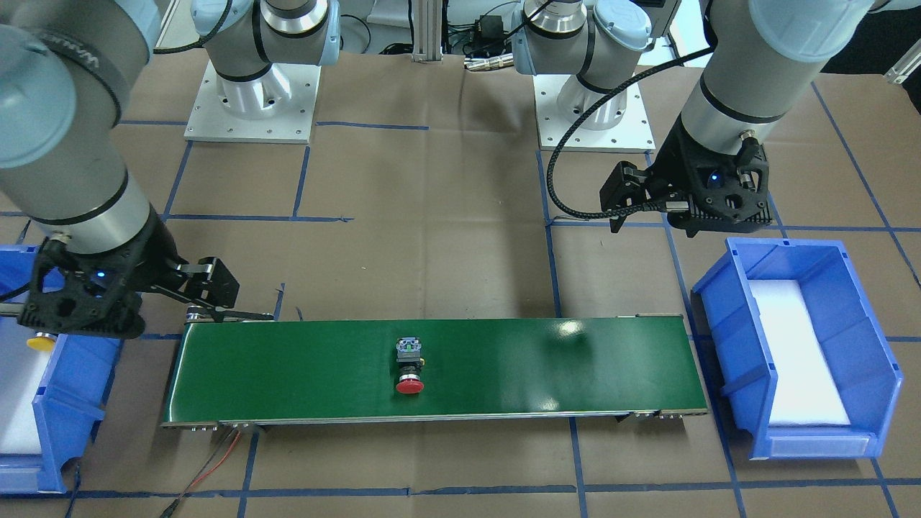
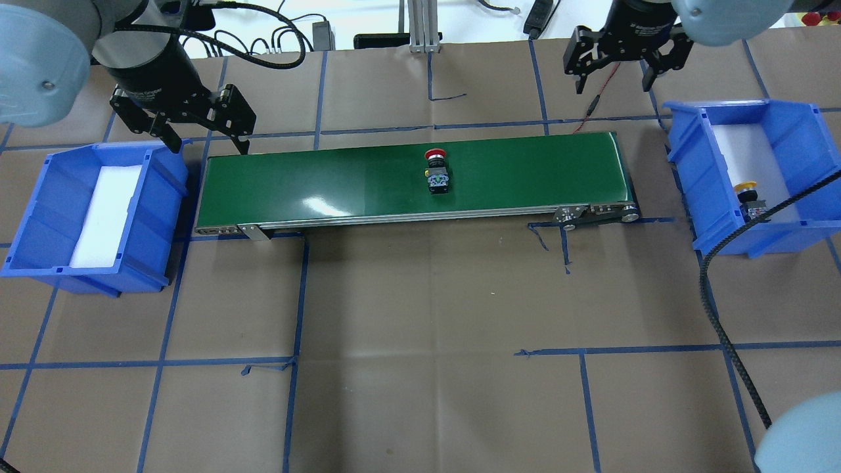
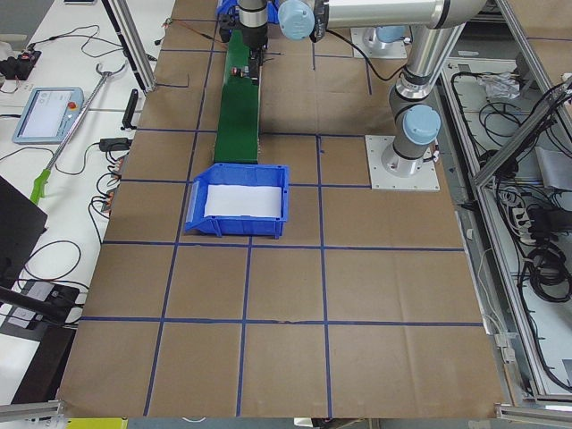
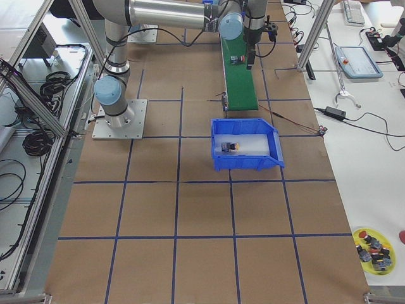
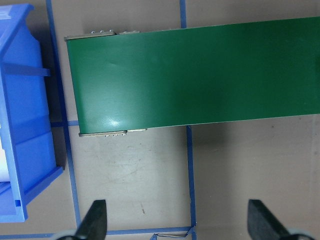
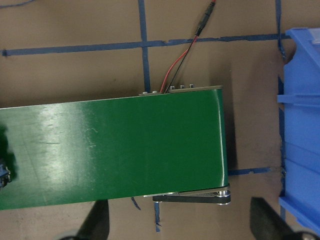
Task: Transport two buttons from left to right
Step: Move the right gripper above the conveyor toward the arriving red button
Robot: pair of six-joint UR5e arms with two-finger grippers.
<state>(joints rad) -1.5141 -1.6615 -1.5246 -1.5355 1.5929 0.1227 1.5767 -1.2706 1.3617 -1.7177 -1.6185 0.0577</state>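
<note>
Red-capped button point(image 2: 437, 172) lies mid-belt on the green conveyor point(image 2: 328, 190), well apart from both claws. Yellow-capped button point(image 2: 749, 196) rests in the right blue bin point(image 2: 788, 125). Left gripper point(image 2: 209, 146) and right gripper point(image 2: 613, 85) hang wide open, empty. In the front view the yellow button's body is hidden.

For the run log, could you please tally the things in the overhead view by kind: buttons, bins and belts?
Buttons: 2 (red-capped button on the belt, yellow-capped button in the right bin)
Blue bins: 2 (left bin, right bin)
Belts: 1 (green conveyor belt)
Total: 5
</note>
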